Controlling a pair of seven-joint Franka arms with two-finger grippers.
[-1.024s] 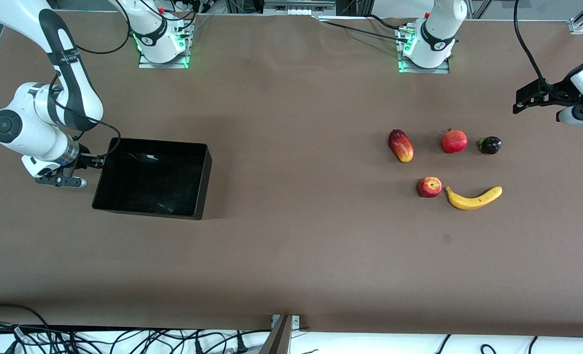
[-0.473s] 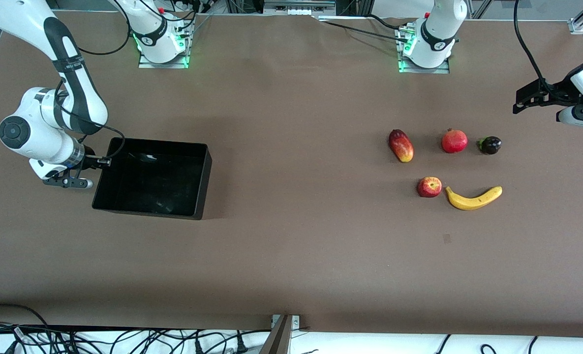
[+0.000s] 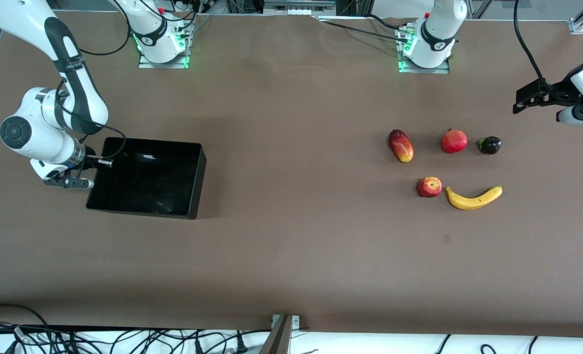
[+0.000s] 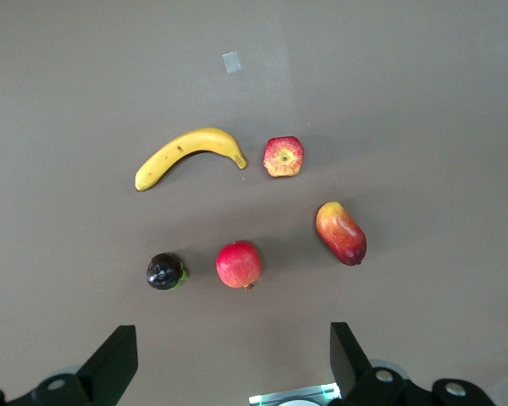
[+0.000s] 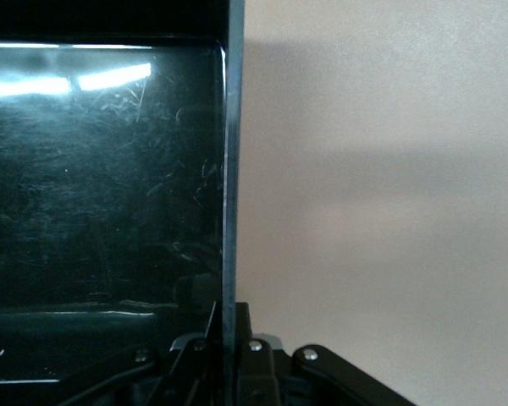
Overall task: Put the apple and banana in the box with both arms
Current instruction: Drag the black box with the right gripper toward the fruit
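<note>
While the apple (image 3: 429,187) and banana (image 3: 474,198) lie side by side at the left arm's end of the table, I see the box (image 3: 196,179) well apart at the right arm's end. My right gripper (image 5: 224,334) is clamped on its wall. The left gripper (image 4: 229,368), jaws wide, hangs over the fruit, so it is the nearer one.

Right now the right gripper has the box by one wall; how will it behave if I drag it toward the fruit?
The box looks like thin, glossy plastic and is empty, so probably light and apt to slide easily. The right gripper pinches one thin wall near a corner, so the box may pivot or the wall flex. Its walls look low, so tipping seems unlikely.
</note>
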